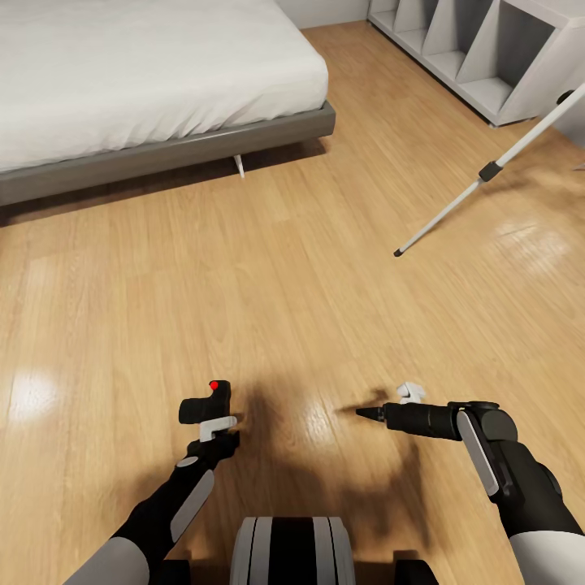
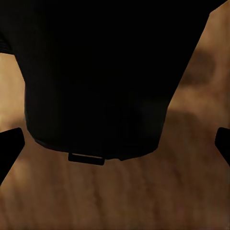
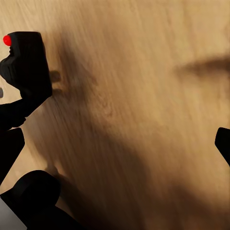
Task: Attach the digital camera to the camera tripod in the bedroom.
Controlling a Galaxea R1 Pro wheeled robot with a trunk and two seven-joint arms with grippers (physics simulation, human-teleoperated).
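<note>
Camera: digital camera (image 1: 207, 404) sits at the tip of the left gripper (image 1: 213, 422), raised over the floor, red dot up; the left wrist view shows its black body (image 2: 105, 81) filling the space between the two fingertips (image 2: 9, 148), so I judge the fingers closed on it, carried upright for mounting.
Left arm: bent low and close to the trunk, likely to keep the load steady and within the head camera's sight while the base travels.
Right gripper: right gripper (image 1: 370, 413) points inward toward the camera with nothing in it; its wrist view shows a fingertip (image 3: 223, 143) at each side edge of the frame and bare floor ahead, so the fingers look spread wide, probably kept free to steady the tripod.
Tripod: camera tripod (image 1: 479, 180) shows as one silver-white leg with a black joint, its foot on the floor, well apart from both arms, ahead and to the right; its head is out of frame.
Room: bed (image 1: 162, 150) ahead on the left, white shelf unit (image 1: 487, 57) behind the tripod leg, wood floor (image 1: 292, 276) between.
Stage: camera in hand, tripod not yet reached; turning right toward it seems the next need.
</note>
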